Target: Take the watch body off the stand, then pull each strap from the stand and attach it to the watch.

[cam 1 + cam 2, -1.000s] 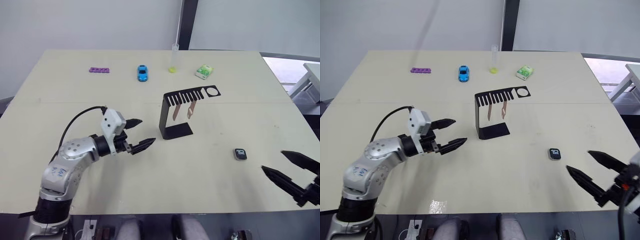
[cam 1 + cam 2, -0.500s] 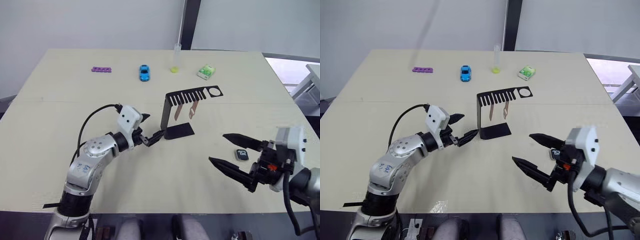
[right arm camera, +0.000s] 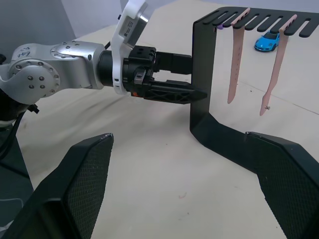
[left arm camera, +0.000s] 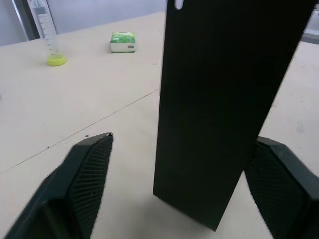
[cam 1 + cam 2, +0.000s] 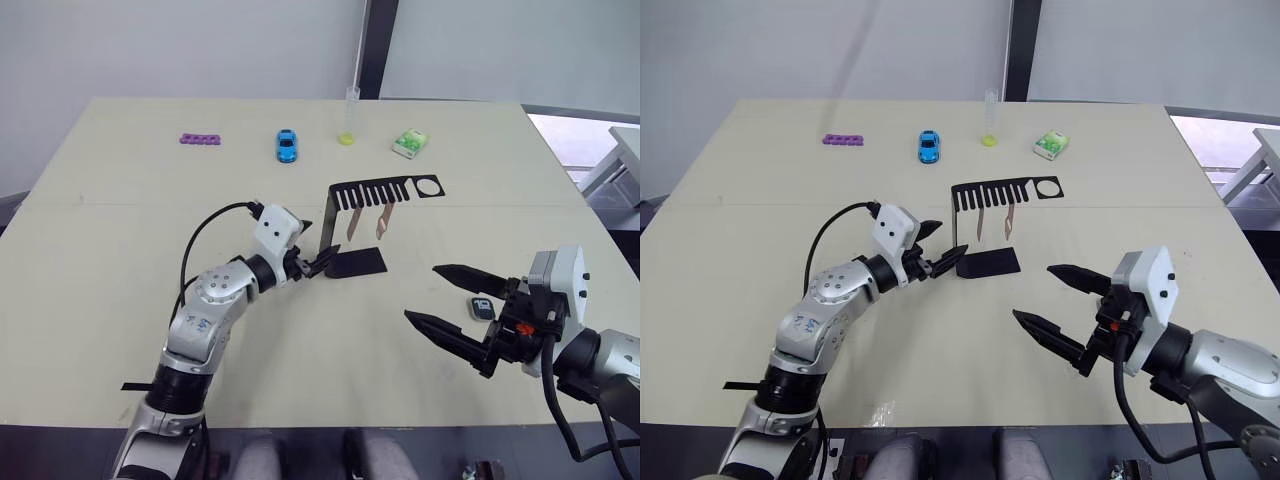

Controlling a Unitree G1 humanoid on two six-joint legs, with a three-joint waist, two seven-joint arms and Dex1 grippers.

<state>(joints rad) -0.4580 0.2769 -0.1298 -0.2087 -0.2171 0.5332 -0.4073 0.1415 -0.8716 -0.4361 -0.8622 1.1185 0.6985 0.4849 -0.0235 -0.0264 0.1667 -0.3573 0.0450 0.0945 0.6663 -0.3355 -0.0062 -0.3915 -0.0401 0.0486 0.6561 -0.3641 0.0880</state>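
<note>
The black stand (image 5: pixel 360 263) stands mid-table, and two pale pink straps (image 5: pixel 353 224) (image 5: pixel 382 221) hang from the slots of its top arm. My left gripper (image 5: pixel 318 262) is open low down at the stand's upright (image 4: pixel 214 114), with one finger on each side of it and not pressing on it. The watch body (image 5: pixel 482 309) lies flat on the table to the right of the stand, partly behind my right arm. My right gripper (image 5: pixel 425 293) is open and empty, well above the table, pointing toward the stand (image 3: pixel 219 134) and the straps (image 3: pixel 234 64).
Along the far edge lie a purple perforated strip (image 5: pixel 198 139), a blue toy car (image 5: pixel 286 145), an upright tube with a yellow cap (image 5: pixel 348 115) and a green-and-white packet (image 5: pixel 407 144). The table's right edge is close to my right arm.
My left gripper has moved right until its open fingers straddle the stand's upright. My right gripper has swung in from the right edge and now points at the stand.
</note>
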